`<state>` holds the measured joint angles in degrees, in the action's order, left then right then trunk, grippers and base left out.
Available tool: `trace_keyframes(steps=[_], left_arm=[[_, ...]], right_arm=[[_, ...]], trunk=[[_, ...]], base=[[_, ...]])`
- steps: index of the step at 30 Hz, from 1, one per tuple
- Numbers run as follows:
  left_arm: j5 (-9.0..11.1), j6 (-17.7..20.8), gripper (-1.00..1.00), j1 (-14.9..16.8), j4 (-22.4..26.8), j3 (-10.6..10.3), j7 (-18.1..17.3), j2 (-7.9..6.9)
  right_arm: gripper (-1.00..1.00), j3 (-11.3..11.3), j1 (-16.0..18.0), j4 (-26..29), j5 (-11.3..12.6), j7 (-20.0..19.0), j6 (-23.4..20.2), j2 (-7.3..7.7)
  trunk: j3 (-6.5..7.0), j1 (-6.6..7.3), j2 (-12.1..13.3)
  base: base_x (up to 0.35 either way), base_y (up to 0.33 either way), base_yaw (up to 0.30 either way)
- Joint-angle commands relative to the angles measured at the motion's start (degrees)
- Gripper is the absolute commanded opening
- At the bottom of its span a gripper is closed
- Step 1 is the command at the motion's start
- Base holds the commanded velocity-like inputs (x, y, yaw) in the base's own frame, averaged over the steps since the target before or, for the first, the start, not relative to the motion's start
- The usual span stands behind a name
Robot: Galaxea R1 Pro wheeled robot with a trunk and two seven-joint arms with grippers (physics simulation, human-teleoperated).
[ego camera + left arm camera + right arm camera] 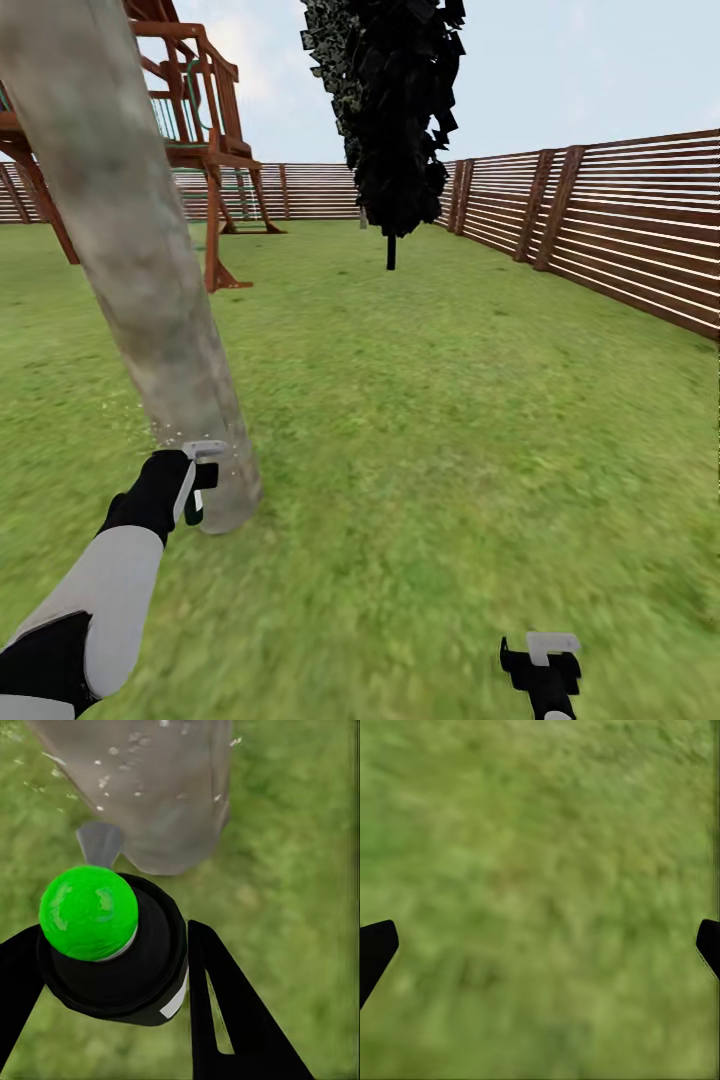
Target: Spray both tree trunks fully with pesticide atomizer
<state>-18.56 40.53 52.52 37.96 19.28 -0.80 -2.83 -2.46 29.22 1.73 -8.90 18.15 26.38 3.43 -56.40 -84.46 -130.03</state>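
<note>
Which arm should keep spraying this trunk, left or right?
Left. The left gripper is shut on the atomizer right by the trunk's base, with specks on the bark. The right gripper is open, holds nothing, and hangs over grass away from the trunk.

The green grass lawn (450, 420) is being viewed from above by the head camera. The mottled pale grey-tan tree trunk (130, 250) ahead of the left gripper (195, 482) is being shared closely with the left wrist camera (161, 787); bare grass (540, 870) is being faced closely between the right gripper's fingertips (375, 949).
</note>
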Motion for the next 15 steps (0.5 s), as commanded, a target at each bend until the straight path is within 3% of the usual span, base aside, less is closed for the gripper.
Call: trace_keyframes(steps=[1, 7, 15], left_arm=[[-0.15, 0.26, -1.0, 0.04, 0.18, 0.14, -0.08, 0.02], [-0.21, 0.26, -1.0, 0.12, 0.45, 0.06, -0.08, 0.02], [-0.23, 0.26, -1.0, 0.13, 0.53, 0.09, -0.08, 0.02]], right_arm=[[1.0, -0.27, 0.04, -0.06, -0.6, 0.26, 0.07, -0.01], [1.0, -0.27, 0.04, -0.06, -0.59, 0.28, 0.07, -0.06], [1.0, -0.27, 0.05, -0.06, -0.59, 0.28, 0.07, -0.09]], trunk=[[-0.05, 0.01, -0.02], [-0.05, 0.01, -0.02], [-0.05, 0.01, -0.02]], base=[[0.0, -0.274, 0.0], [0.013, -0.275, 0.027], [0.091, -0.275, 0.255]])
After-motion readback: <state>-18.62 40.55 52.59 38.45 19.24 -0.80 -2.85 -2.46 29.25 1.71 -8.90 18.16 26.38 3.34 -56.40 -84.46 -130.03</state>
